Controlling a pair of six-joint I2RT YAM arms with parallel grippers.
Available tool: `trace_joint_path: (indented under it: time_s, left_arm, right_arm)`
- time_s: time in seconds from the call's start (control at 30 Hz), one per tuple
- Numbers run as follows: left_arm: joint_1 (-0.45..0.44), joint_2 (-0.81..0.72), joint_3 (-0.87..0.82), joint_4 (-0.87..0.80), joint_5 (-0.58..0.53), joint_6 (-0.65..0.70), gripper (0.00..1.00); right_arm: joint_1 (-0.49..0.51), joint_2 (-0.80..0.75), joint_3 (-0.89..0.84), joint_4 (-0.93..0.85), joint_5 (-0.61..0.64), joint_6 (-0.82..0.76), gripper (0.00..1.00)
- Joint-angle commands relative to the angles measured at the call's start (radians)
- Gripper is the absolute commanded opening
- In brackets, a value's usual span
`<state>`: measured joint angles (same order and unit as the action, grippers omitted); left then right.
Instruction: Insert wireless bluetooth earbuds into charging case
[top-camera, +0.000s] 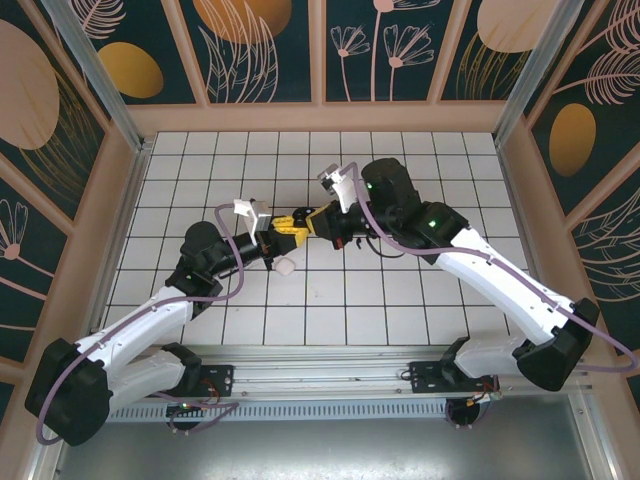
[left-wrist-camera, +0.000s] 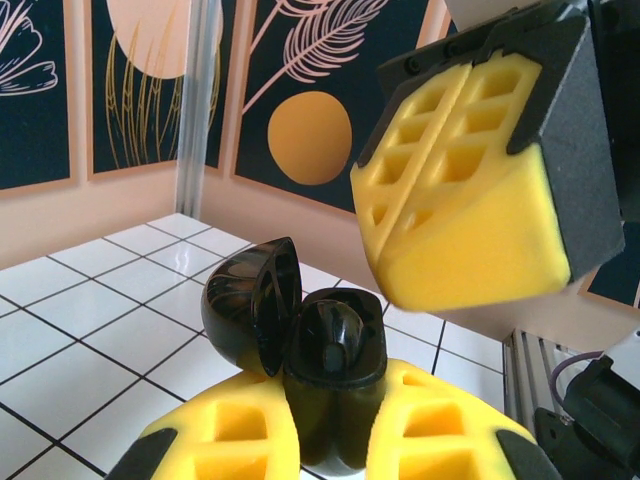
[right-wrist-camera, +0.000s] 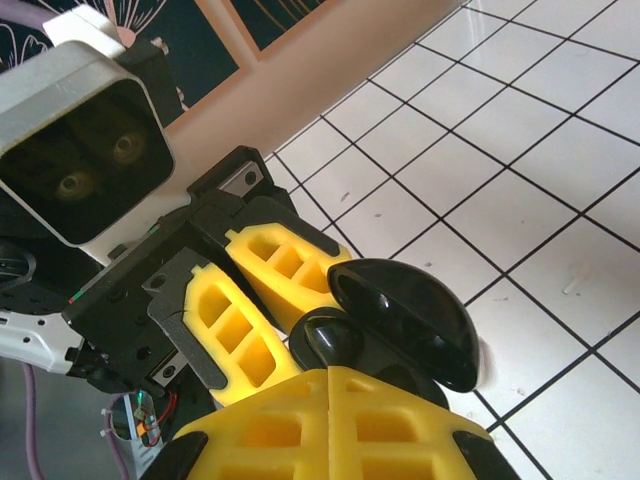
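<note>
Left end effector (left-wrist-camera: 330, 425) clamps open black case (left-wrist-camera: 335, 350); right end effector (right-wrist-camera: 330, 395) closed, seemingly fully, just beside lid (right-wrist-camera: 405, 320).

Black charging case (left-wrist-camera: 335, 350) held open in the left hand (left-wrist-camera: 330, 425)
Glossy and rounded, it stands upright, clamped between that hand's yellow fingers (left-wrist-camera: 440, 440), its domed lid swung back on the hinge.

Likely a lab rig: tiled floor (top-camera: 300, 300), decorated panels (top-camera: 250, 50).
</note>
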<state>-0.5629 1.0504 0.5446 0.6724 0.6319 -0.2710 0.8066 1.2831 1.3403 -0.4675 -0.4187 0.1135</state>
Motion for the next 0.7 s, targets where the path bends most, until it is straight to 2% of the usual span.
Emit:
trace_joint_path:
  time_s: [0.0, 0.17, 0.33, 0.47, 0.57, 0.67]
  left_arm:
    - [-0.004, -0.003, 0.033, 0.0, 0.023, 0.023, 0.0]
    - [-0.004, -0.015, 0.017, -0.011, 0.006, 0.033, 0.0]
    - [-0.004, -0.052, -0.024, -0.035, -0.042, 0.041, 0.0]
    - [-0.005, -0.097, -0.073, -0.07, -0.079, 0.049, 0.0]
    - [-0.004, -0.137, -0.116, -0.097, -0.111, 0.051, 0.0]
    - [-0.004, -0.176, -0.144, -0.134, -0.137, 0.057, 0.0]
  right_arm:
    - [-0.013, -0.028, 0.006, 0.038, 0.011, 0.023, 0.05]
    - [-0.045, -0.03, -0.009, 0.043, 0.045, 0.071, 0.05]
    - [-0.152, -0.059, -0.06, 0.024, 0.101, 0.174, 0.07]
    - [-0.244, -0.062, -0.121, -0.034, 0.194, 0.243, 0.1]
    - [-0.312, -0.055, -0.194, -0.03, 0.171, 0.271, 0.13]
    - [-0.356, -0.032, -0.261, 0.001, 0.126, 0.279, 0.2]
